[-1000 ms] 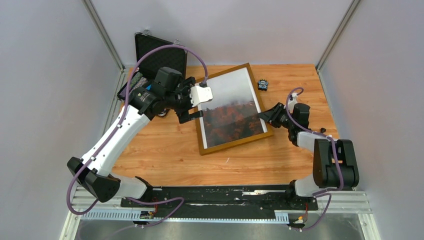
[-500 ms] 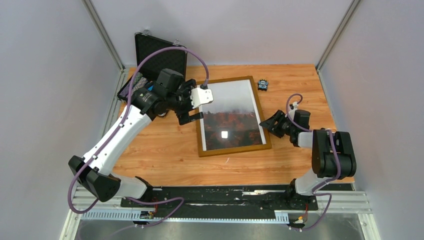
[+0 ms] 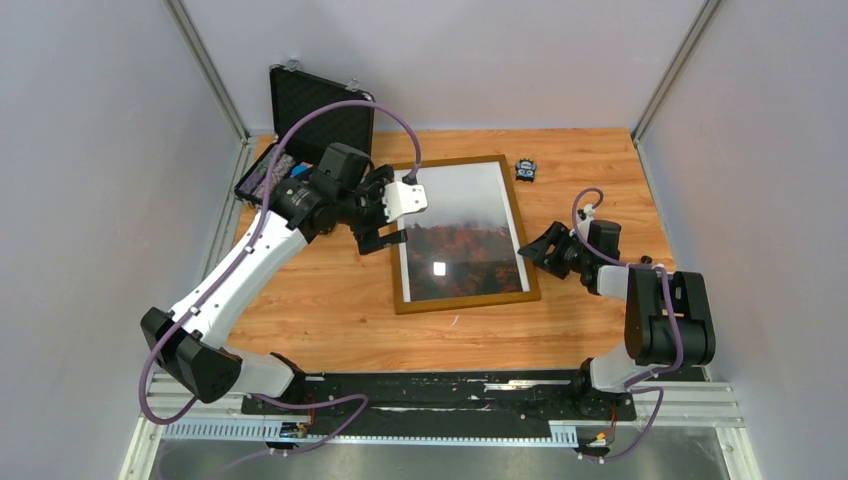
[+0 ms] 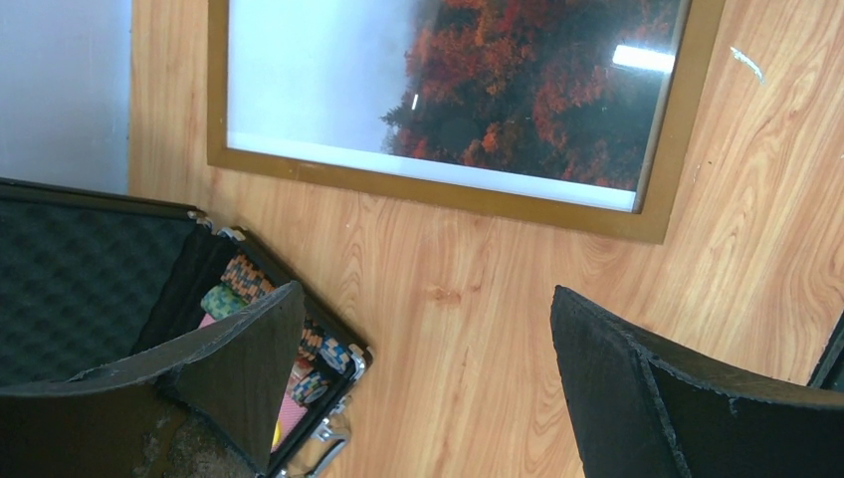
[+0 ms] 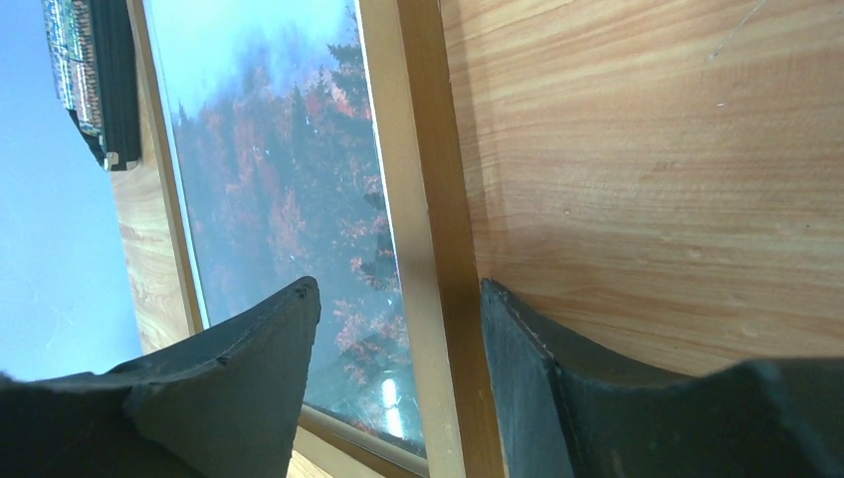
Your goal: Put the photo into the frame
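Observation:
The frame (image 3: 465,300), thin light-brown moulding, lies flat mid-table with the photo (image 3: 460,225) inside it, showing misty sky over orange-red trees under a reflective pane. My left gripper (image 3: 384,214) is open and empty, hovering over bare table just left of the frame's left edge. In the left wrist view its jaws (image 4: 428,329) stand wide apart, with the frame (image 4: 438,189) and photo (image 4: 448,90) beyond them. My right gripper (image 3: 538,250) is open at the frame's right edge. In the right wrist view its jaws (image 5: 398,299) straddle the moulding (image 5: 428,249) beside the photo (image 5: 289,199), not closed on it.
An open black foam-lined case (image 3: 300,130) with coloured chips stands at the back left, close to my left arm; it also shows in the left wrist view (image 4: 90,279). A small black object (image 3: 526,169) lies just right of the frame's far right corner. Grey walls enclose the table.
The frame has swung from a tilted pose to lie squarer and flat on the table. My left gripper barely moved. My right gripper stays at the frame's right edge.

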You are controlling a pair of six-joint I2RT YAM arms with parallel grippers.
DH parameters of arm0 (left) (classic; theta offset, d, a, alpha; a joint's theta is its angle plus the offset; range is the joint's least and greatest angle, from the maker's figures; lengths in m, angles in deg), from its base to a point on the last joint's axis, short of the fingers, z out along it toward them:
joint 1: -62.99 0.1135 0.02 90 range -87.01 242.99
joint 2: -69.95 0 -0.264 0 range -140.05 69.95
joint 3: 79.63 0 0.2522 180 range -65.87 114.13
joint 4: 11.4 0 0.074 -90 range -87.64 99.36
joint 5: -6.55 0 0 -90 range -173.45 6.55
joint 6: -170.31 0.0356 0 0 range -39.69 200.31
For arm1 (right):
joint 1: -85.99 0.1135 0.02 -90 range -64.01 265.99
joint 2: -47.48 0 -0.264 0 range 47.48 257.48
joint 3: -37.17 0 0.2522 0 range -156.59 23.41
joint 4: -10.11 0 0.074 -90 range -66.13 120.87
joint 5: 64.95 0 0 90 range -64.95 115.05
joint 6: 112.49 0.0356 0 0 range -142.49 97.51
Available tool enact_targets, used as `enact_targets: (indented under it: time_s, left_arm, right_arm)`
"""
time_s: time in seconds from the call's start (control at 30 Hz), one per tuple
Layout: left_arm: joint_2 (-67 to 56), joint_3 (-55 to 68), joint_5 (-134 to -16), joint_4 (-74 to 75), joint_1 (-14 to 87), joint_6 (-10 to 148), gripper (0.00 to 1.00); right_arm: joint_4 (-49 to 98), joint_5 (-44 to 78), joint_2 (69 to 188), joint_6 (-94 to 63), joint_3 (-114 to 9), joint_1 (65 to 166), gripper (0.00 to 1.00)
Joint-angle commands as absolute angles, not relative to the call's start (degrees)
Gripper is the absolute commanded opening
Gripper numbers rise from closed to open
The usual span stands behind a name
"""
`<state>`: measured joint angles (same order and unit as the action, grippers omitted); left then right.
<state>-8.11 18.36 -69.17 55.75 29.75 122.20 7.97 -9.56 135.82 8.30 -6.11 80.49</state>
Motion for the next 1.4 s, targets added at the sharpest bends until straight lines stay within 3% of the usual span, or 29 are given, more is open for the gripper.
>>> enact_targets:
  time_s: [0.0, 0.57, 1.0, 1.17, 1.37]
  left_arm:
    - [-7.88, 16.98, -68.97, 52.96, 29.97, 121.65, 1.00]
    - [-14.86, 12.13, -78.78, 43.02, 31.63, 112.28, 1.00]
    - [-18.71, 13.63, -79.14, 39.75, 36.93, 105.18, 1.00]
    - [-18.02, 13.28, -78.13, 38.35, 39.90, 102.07, 1.00]
    - [-13.95, 9.37, -74.77, 33.83, 45.97, 97.20, 1.00]
  right_arm:
    - [9.38, -9.86, 133.35, 6.08, -7.32, 80.45, 0.63]
    - [21.87, -18.16, 138.88, -2.48, -14.51, 81.68, 0.59]
    - [29.80, -27.52, 141.70, -6.44, -18.81, 82.12, 0.57]
    - [30.27, -20.42, 137.84, -7.85, -18.27, 82.12, 0.64]
    - [30.62, -13.69, 131.10, -8.67, -18.62, 82.05, 0.80]
